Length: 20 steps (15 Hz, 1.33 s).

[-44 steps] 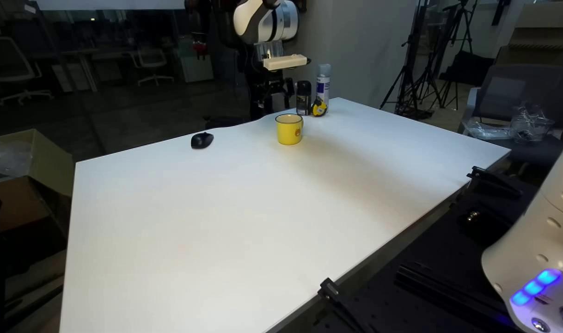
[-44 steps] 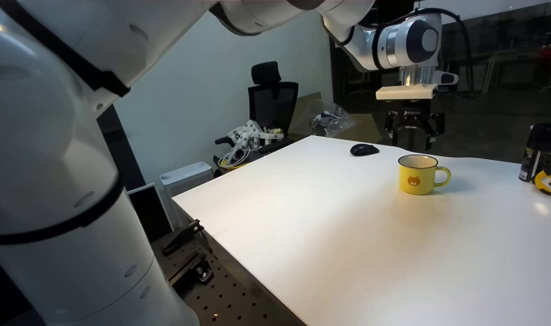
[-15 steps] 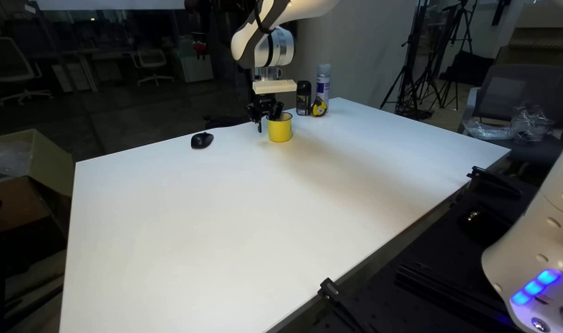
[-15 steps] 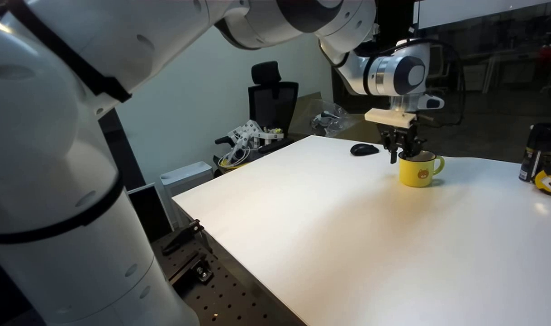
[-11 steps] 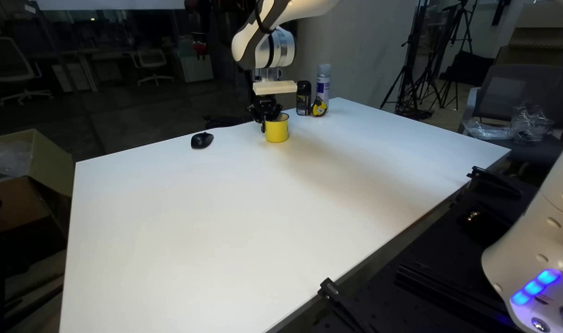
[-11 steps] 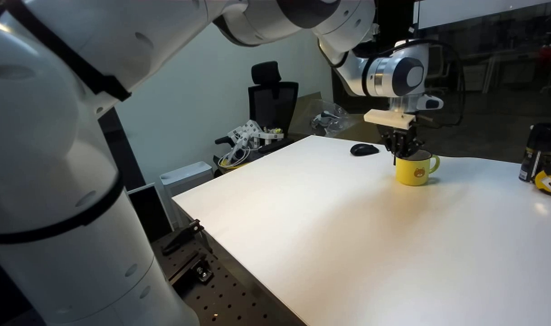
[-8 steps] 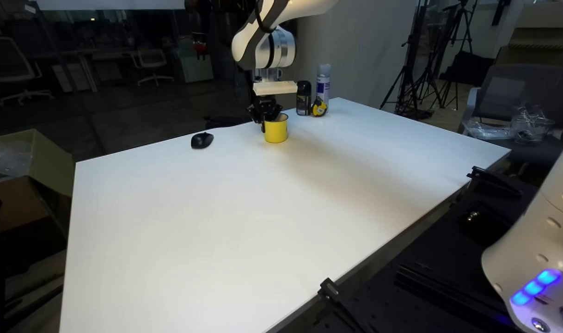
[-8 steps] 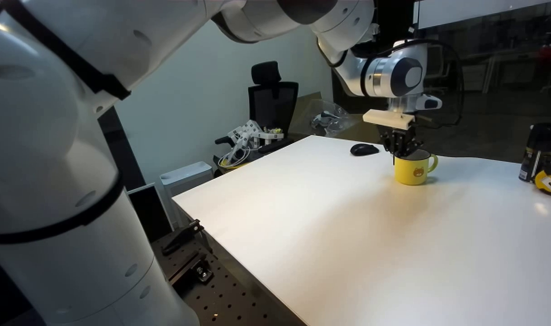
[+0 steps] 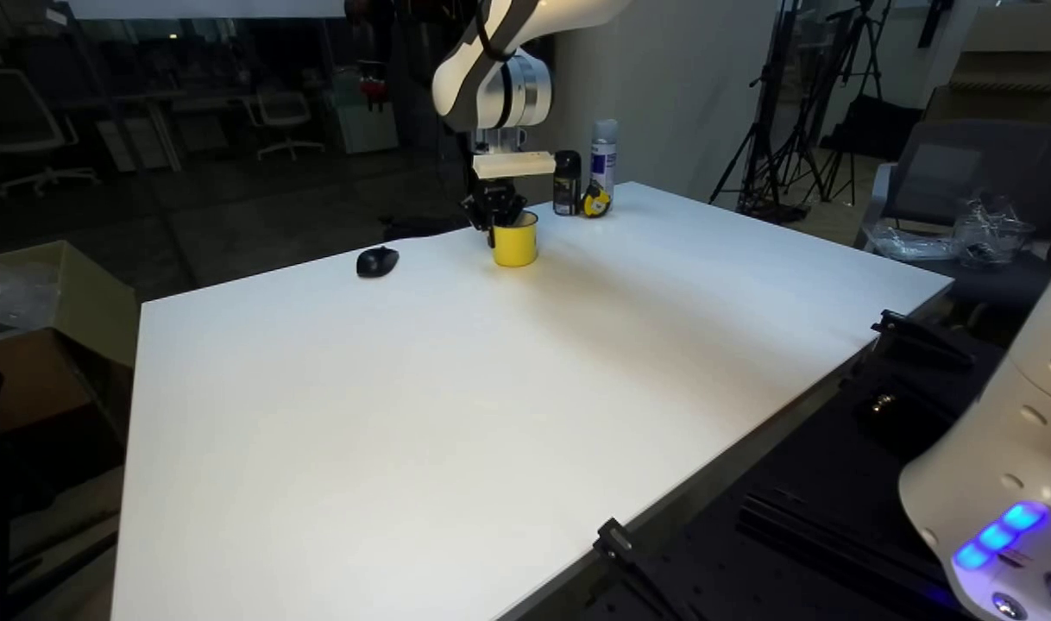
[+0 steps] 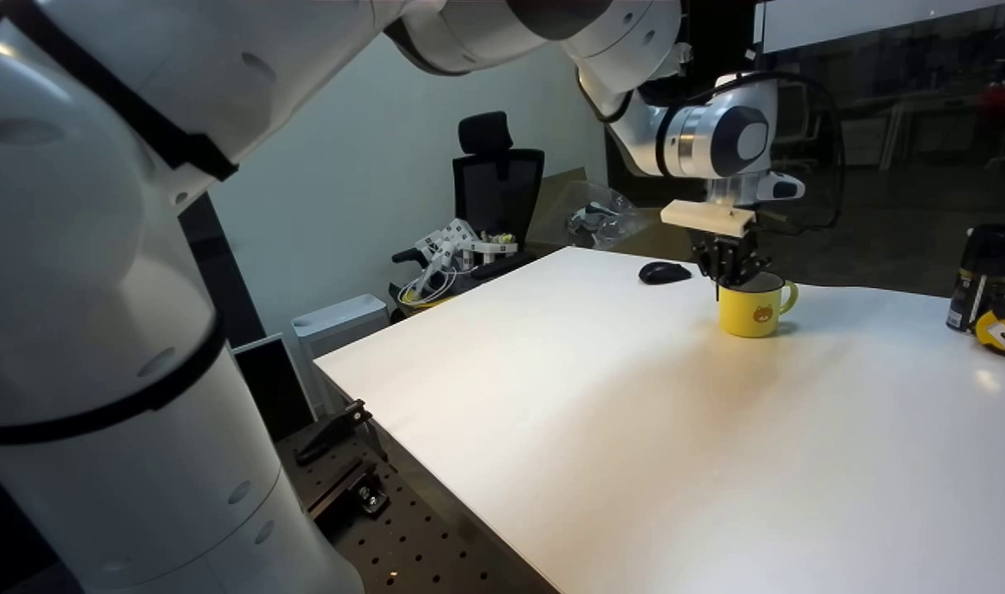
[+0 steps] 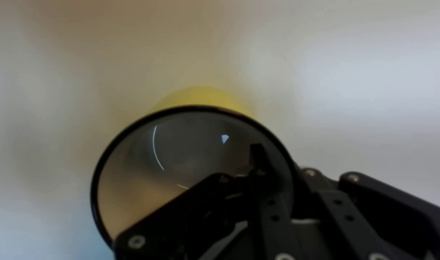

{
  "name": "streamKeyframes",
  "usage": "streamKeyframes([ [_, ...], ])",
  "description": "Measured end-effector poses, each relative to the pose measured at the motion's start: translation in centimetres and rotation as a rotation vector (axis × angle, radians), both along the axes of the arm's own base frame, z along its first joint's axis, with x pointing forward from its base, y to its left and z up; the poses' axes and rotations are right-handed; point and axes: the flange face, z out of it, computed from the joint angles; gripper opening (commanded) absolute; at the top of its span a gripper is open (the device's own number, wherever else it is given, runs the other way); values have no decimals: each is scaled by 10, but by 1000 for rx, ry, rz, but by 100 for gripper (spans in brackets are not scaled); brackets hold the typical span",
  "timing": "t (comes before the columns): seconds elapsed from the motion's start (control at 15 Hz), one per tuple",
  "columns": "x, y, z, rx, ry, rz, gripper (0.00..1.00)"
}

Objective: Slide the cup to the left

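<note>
In an exterior view, the yellow cup (image 9: 515,246) stands upright on the white tabletop (image 9: 405,414); all positions refer to the cup. The hand (image 9: 502,228) is at the cup's left side, one finger reaching inside, the other outside the wall. A pale block (image 9: 513,164), mounted above the hand, is directly over the cup. A black mouse (image 9: 377,261) lies left of the cup, well apart. A dark can (image 9: 566,183), a spray can (image 9: 604,159) and a yellow-and-black tape measure (image 9: 595,201) stand behind the cup and to its right. Change from 2.9 s ago: the hand is lowered from above the cup to its wall, and the cup is shifted left, narrowing the gap to the mouse.

In an exterior view, the cup's handle (image 10: 790,297) points right, and a printed animal face (image 10: 763,313) shows on the cup's near side. Change from 2.9 s ago: the face appears closer to the handle, so the cup is turned slightly. Compared with 0.5 s ago, cup and hand are almost unchanged.

In the wrist view, the cup's dark rim (image 11: 196,107) runs between the fingers (image 11: 263,180), one within the cup and one outside it. The hand pinches the cup's wall. Change from 1.0 s ago, per both exterior views: the fingers, then spread astride the wall, are drawn together on it.
</note>
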Motion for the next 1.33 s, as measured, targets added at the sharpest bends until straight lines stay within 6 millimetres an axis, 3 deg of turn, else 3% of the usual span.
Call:
streamKeyframes([
  [0.33,-1,20,-1,-6,7,29,2],
  [0.53,-3,56,0,-5,10,73,2],
  [1.0,-14,162,0,-5,11,210,2],
  [1.33,-19,188,0,-5,11,243,2],
])
